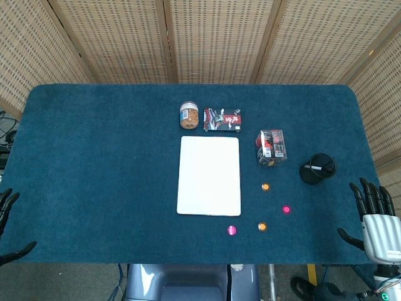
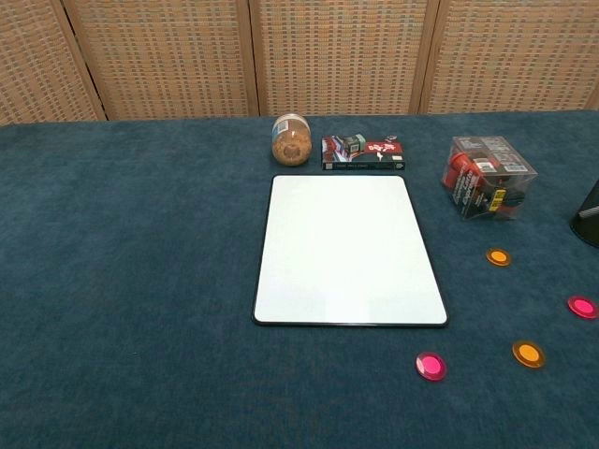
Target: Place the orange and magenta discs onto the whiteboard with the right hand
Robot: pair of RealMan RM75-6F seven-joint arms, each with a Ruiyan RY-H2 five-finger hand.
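Note:
A bare whiteboard [image 1: 209, 175] [image 2: 348, 249] lies flat in the middle of the blue table. To its right lie two orange discs [image 1: 265, 187] [image 1: 262, 226] [image 2: 499, 256] [image 2: 529, 354] and one magenta disc, and in front of the board another magenta disc, all on the cloth. My right hand [image 1: 376, 219] hovers at the table's right front corner, fingers spread, holding nothing, well right of the discs. My left hand [image 1: 7, 227] shows only as dark fingertips at the left front edge, also holding nothing. Neither hand appears in the chest view.
Behind the whiteboard stand a jar [image 1: 189, 115] [image 2: 292, 139] and a flat dark box [image 1: 222, 120] [image 2: 363, 152]. A clear box [image 1: 271, 147] [image 2: 487, 177] with red contents sits right of the board, and a black cup [image 1: 317, 168] holding a pen farther right.

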